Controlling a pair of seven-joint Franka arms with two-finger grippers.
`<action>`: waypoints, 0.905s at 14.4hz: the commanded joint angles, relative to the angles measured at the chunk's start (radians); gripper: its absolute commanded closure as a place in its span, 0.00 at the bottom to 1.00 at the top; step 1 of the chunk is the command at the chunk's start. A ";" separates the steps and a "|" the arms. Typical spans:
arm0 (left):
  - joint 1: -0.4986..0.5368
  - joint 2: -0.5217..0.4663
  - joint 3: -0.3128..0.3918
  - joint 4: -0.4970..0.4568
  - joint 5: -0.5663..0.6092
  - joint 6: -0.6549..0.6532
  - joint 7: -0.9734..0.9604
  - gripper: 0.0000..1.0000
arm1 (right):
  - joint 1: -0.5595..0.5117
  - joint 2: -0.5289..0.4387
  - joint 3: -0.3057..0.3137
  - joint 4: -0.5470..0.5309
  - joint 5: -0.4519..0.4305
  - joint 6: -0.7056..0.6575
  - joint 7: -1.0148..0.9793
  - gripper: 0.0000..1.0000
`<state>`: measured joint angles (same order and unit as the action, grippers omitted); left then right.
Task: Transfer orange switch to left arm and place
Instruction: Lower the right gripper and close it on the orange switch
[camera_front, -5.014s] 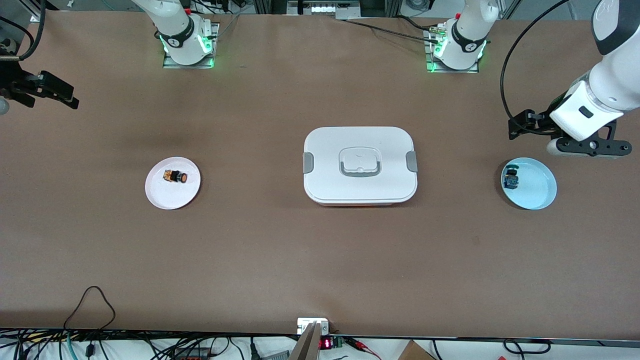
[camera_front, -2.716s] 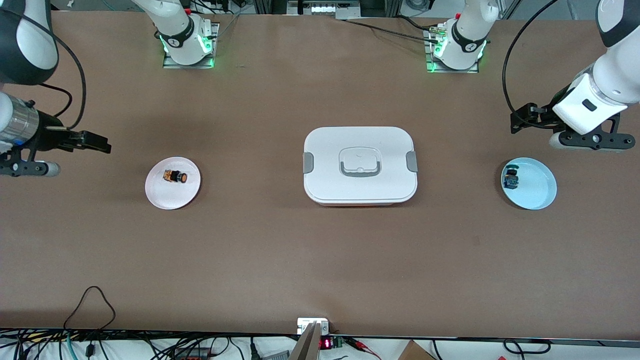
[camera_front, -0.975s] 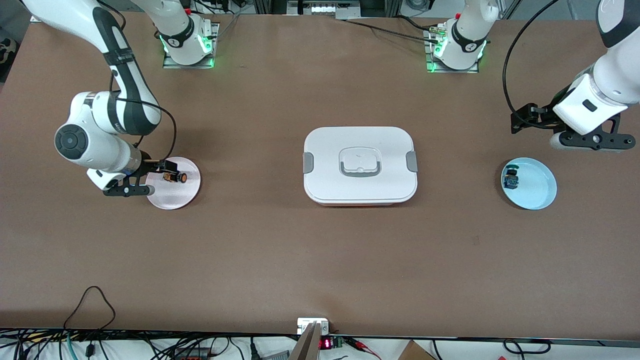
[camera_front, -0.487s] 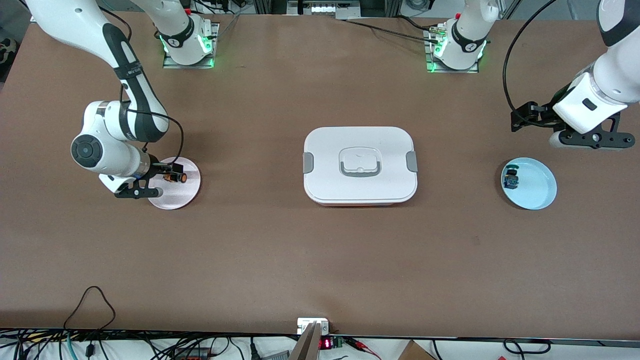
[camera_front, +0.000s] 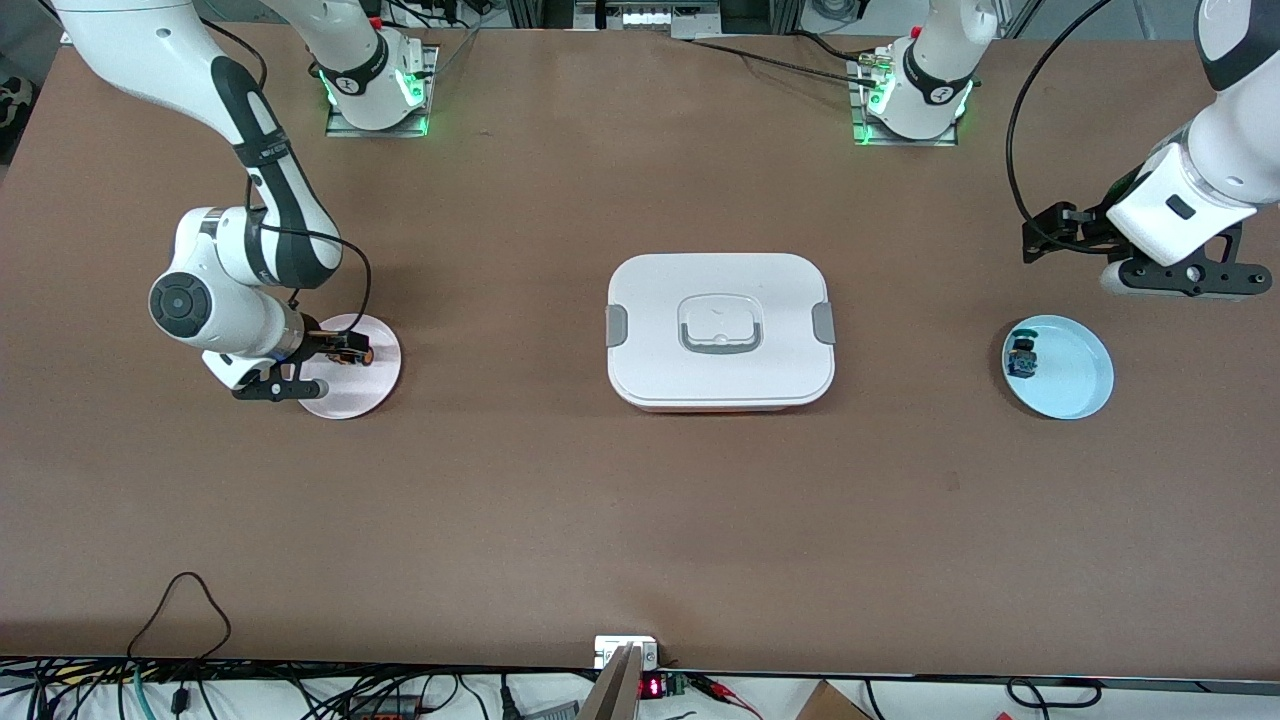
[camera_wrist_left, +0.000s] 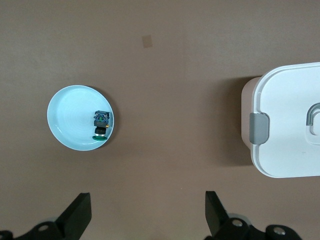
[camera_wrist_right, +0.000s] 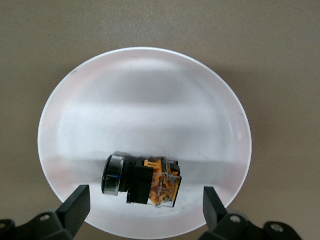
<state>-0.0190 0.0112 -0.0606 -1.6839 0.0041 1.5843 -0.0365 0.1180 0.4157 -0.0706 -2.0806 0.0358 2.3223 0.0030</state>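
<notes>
While no brand or label is readable anywhere, a small red digit display (camera_front: 651, 687) glows at the surface's near edge, digits too small to read. Brown matte surface (camera_front: 640, 520), cables along the near edge, two green-lit arm bases at the top.

Tiny black-bodied orange switch (camera_wrist_right: 142, 181) lies on its side in the round white plate (camera_wrist_right: 145, 100) toward the right arm's end. Right gripper (camera_wrist_right: 145, 205) sits low over that plate, jaws wide, straddling the switch, not touching it.

Large white rounded plastic box (camera_front: 720, 330) with grey side clips sits mid-surface, between the two plates.

Round light-blue plate (camera_wrist_left: 80, 124) toward the left arm's end holds a small blue-and-black switch (camera_wrist_left: 101, 123). Left gripper (camera_wrist_left: 147, 212) waits over bare surface near that plate, jaws wide, empty.
</notes>
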 joint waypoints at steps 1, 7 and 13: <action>-0.001 -0.017 -0.002 -0.013 0.016 0.002 -0.003 0.00 | -0.001 0.009 0.005 -0.010 0.016 0.028 0.026 0.00; -0.001 -0.017 -0.002 -0.011 0.016 0.002 -0.003 0.00 | 0.002 0.017 0.005 -0.030 0.016 0.066 0.054 0.00; 0.001 -0.017 -0.002 -0.011 0.016 0.002 -0.003 0.00 | 0.023 0.017 0.005 -0.078 0.016 0.141 0.118 0.00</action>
<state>-0.0190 0.0112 -0.0605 -1.6839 0.0041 1.5843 -0.0365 0.1278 0.4398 -0.0664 -2.1440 0.0380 2.4446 0.0882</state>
